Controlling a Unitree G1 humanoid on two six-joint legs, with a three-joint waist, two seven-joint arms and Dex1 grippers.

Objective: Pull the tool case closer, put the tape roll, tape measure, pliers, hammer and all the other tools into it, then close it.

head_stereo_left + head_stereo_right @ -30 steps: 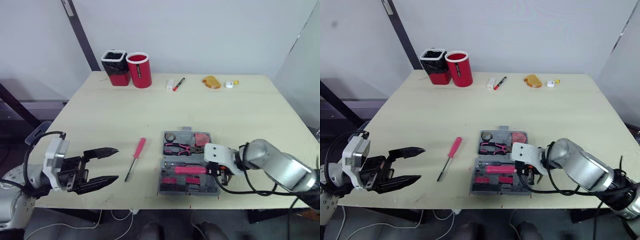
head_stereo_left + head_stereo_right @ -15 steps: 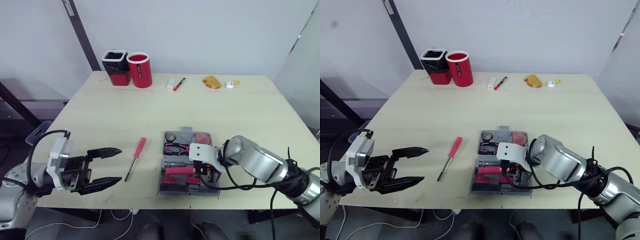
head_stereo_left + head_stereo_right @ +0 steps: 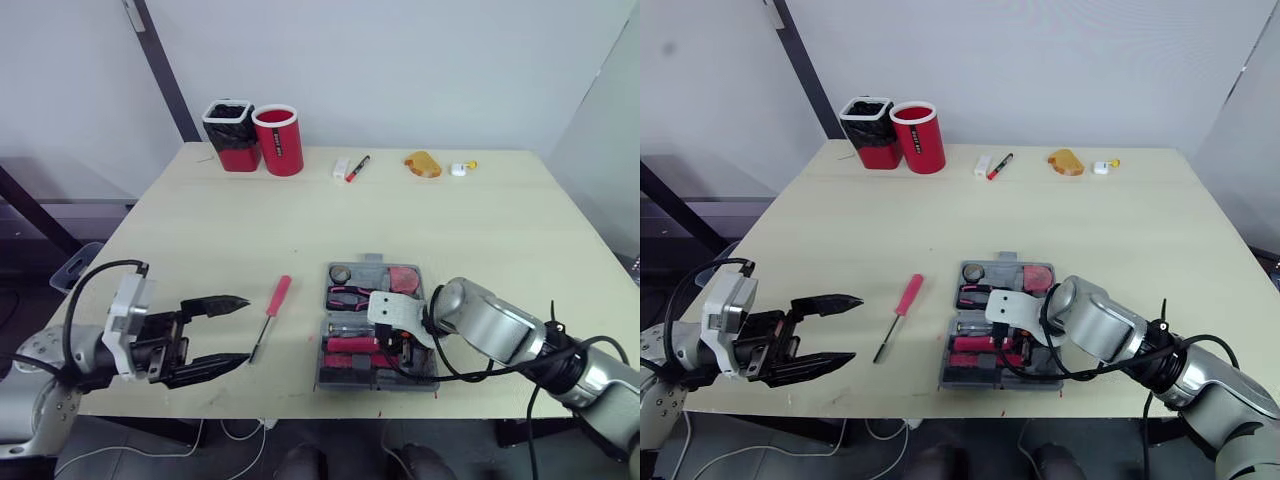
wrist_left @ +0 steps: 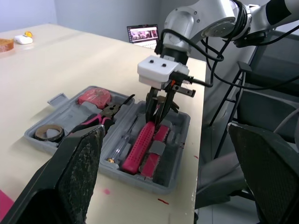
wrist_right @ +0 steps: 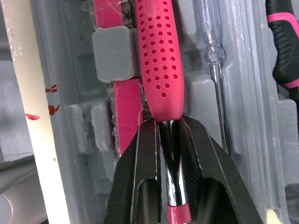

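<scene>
The grey tool case [image 3: 425, 375] lies open near the table's front edge. It holds the tape roll [image 3: 341, 273], the red tape measure [image 3: 405, 277] and the pink-handled pliers [image 3: 352, 297]. My right gripper [image 5: 168, 126] hangs low over the case's front half, shut on the chrome shaft of the hammer, whose pink perforated grip [image 5: 159, 60] lies in a slot. A clear-handled screwdriver [image 5: 212, 70] rests beside it. A red screwdriver [image 3: 272, 315] lies on the table left of the case. My left gripper [image 3: 225, 332] stands open left of that screwdriver, holding nothing.
At the table's back stand a red cup [image 3: 279, 140] and a black-and-red cup [image 3: 231, 134]. Further right along the back lie a white eraser [image 3: 340, 169], a marker [image 3: 357, 167], an orange object [image 3: 422, 164] and a small white item [image 3: 458, 169].
My right gripper has moved left across the case, carrying the hammer with it. My left gripper has edged slightly to the right, still open.
</scene>
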